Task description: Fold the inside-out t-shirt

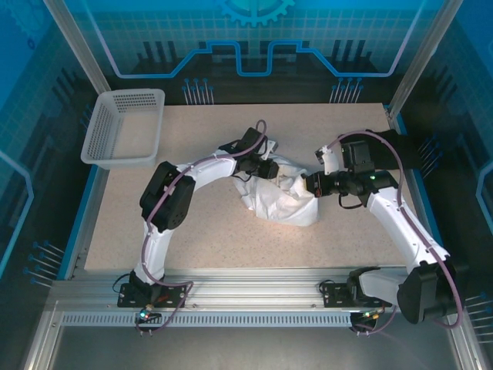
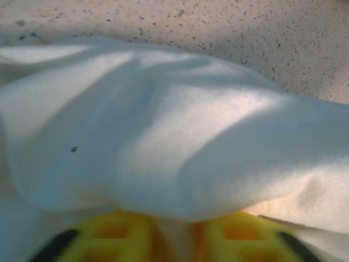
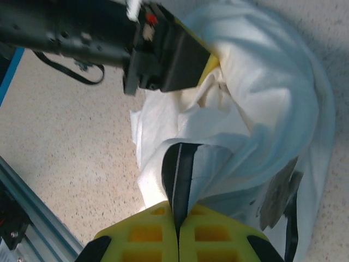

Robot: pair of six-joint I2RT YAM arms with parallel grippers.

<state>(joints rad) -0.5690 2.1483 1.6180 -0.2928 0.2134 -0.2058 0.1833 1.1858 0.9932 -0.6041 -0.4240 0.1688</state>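
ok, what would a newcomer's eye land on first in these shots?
The crumpled white t-shirt bunched in a heap mid-table, with both arms meeting over it. The left gripper is closing on the cloth and the right gripper is pinched on a fold of it, close together. After that, the white mesh basket at the table's far left corner.

Speckled beige table (image 1: 231,247) enclosed by blue-lit panel walls (image 1: 323,38).

Speckled beige table (image 1: 208,239) carries a white mesh basket (image 1: 98,140) at its far left corner and a bunched, wrinkled white t-shirt (image 1: 281,204) near centre, the two well apart.
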